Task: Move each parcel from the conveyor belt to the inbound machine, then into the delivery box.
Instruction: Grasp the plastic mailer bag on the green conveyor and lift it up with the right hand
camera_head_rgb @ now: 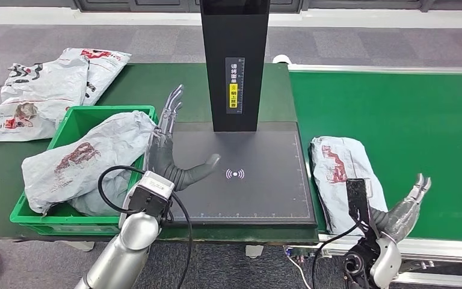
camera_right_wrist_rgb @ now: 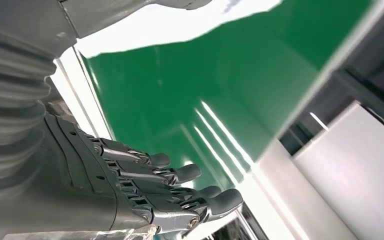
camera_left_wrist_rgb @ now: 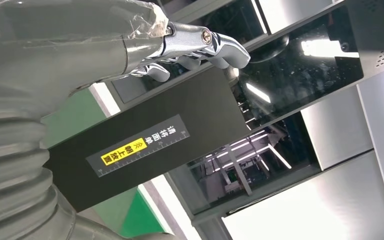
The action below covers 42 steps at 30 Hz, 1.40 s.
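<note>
Green belt (camera_head_rgb: 409, 114) carries a parcel (camera_head_rgb: 343, 174); both hands (camera_head_rgb: 168, 147) (camera_head_rgb: 406, 211), fingers apart, hold nothing; its slick bag could slip when gripped.

The scene is seen from high on the robot's body, looking forward and down over the scanner platform (camera_head_rgb: 240, 174), green crate (camera_head_rgb: 33, 218) and conveyor belt (camera_head_rgb: 397, 120). The left wrist view is set close behind the left hand (camera_left_wrist_rgb: 55, 45), tilted, facing the black scanner column (camera_left_wrist_rgb: 145, 150), shared with the head view (camera_head_rgb: 234, 60). The right wrist view is set close behind the right hand (camera_right_wrist_rgb: 130, 185), facing the belt (camera_right_wrist_rgb: 205, 85).
</note>
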Available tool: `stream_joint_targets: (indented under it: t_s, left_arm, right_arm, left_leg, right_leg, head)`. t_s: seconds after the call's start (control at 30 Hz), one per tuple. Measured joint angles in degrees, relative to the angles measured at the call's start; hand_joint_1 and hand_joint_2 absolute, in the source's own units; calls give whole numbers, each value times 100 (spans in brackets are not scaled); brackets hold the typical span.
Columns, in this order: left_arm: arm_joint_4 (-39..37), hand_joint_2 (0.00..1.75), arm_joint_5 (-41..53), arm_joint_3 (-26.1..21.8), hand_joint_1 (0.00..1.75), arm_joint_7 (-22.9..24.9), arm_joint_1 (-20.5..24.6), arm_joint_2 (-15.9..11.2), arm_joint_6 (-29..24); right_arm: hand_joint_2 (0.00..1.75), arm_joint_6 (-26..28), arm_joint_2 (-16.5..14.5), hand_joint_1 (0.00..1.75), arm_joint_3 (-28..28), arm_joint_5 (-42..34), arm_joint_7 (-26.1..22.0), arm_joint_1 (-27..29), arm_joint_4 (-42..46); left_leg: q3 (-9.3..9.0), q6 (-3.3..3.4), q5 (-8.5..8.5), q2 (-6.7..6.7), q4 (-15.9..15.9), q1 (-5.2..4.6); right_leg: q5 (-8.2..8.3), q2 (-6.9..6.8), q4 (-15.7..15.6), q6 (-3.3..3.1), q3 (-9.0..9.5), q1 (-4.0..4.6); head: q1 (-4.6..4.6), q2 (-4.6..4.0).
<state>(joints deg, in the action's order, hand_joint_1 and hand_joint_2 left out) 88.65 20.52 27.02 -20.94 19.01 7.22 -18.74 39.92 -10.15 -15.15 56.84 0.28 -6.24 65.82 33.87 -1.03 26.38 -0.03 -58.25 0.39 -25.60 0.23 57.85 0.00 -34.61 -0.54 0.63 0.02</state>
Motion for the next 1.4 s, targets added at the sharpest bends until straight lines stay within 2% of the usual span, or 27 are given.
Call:
stream_joint_targets:
  t_s: [0.27, 0.63, 1.07, 1.2, 1.3, 1.4]
  left_arm:
    - [-49, 175, -54, 0, 0, -19, 51, -1, 29]
    - [-59, 175, -66, 0, 0, -26, 113, -1, 29]
    - [-37, 175, -65, 0, 0, -64, 112, -43, 20]
    - [6, 175, -62, 0, 0, -69, 109, -52, 8]
    - [46, 175, -61, 0, 0, -70, 105, -66, -2]
    - [65, 175, -61, 0, 0, -70, 101, -85, -6]
  right_arm:
    - [175, -209, 272, 0, -52, -533, 39, -427, -1239]
    - [175, -472, 557, 0, -52, -470, 330, -945, -2565]
    - [175, -1050, 680, 0, -52, -239, 834, -1308, -3439]
    - [175, -1301, 707, 38, -52, -102, 1072, -1386, -3611]
    - [175, -1405, 724, 38, -46, -19, 1131, -1427, -3715]
    - [175, -1426, 733, 140, -38, 25, 1135, -1472, -3782]
  left_leg:
    - [1, 0, 0, 0, 0, 0]
    - [2, 0, 0, -1, 0, 0]
    - [3, 0, 0, -3, 0, 0]
    - [4, 0, 0, -3, 0, 0]
    - [5, 0, 0, -5, 0, 0]
    - [4, 0, 0, -5, 0, 0]
  right_leg:
    - [1, 0, 0, 1, 0, -1]
    - [0, 0, 0, 1, 0, -2]
    - [1, -1, 0, 1, 1, -1]
    - [1, -1, 0, 1, 1, -2]
    - [1, -1, 0, 1, 1, -2]
    - [1, -1, 0, 1, 1, -1]
  head:
    - [0, -1]
    - [0, -1]
    - [0, -1]
    - [0, -1]
    - [0, -1]
    - [0, -1]
